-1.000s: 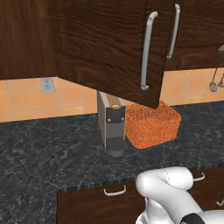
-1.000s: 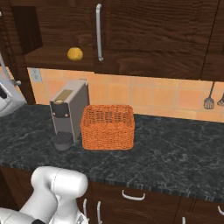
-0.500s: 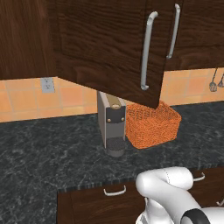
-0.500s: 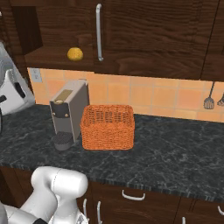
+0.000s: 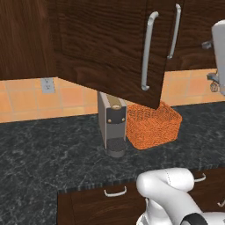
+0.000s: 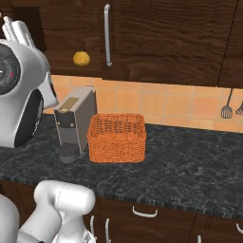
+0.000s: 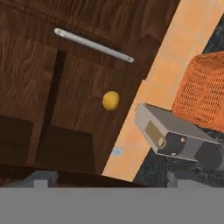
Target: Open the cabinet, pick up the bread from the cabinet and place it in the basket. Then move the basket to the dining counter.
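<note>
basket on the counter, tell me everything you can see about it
The basket is orange, a woven open mesh, rectangular with slightly flared sides and an open top. Nothing shows inside it. It stands upright on the black speckled counter, a little in front of the orange tiled backsplash, just right of the grey coffee machine; whether the two touch cannot be told. It sits below the dark wood cabinet, where the bread lies in the open part.
</note>
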Controlling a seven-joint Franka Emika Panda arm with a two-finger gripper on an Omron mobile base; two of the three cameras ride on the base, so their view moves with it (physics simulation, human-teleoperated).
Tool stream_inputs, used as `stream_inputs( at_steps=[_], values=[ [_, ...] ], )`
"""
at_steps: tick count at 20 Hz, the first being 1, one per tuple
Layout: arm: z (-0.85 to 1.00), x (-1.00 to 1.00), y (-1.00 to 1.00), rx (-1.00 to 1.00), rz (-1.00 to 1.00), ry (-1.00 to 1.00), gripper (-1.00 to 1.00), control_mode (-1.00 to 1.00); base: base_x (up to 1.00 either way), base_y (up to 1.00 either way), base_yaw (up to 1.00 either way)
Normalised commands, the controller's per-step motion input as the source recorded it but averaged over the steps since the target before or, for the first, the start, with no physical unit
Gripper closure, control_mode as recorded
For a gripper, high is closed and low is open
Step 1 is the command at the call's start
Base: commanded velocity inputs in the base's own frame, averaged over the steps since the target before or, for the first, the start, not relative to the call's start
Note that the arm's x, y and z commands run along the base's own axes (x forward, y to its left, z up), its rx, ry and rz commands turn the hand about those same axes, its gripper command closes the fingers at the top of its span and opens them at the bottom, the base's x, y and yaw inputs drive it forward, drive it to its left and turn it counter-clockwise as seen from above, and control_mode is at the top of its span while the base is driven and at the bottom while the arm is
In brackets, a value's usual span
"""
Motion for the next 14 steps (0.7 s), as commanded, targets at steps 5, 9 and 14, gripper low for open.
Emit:
stream_inputs(
  at_steps=[5,9,14],
  values=[
    [-0.35,0.85,0.76,0.15,0.18,0.06,-1.00,-1.00,0.00,0.00,0.00],
    [-0.03,0.43,0.59,0.24,0.35,0.12,-1.00,-1.00,0.00,0.00,0.00],
    [0.00,0.09,0.38,0.21,0.44,0.05,-1.00,-1.00,0.00,0.00,0.00]
  ],
)
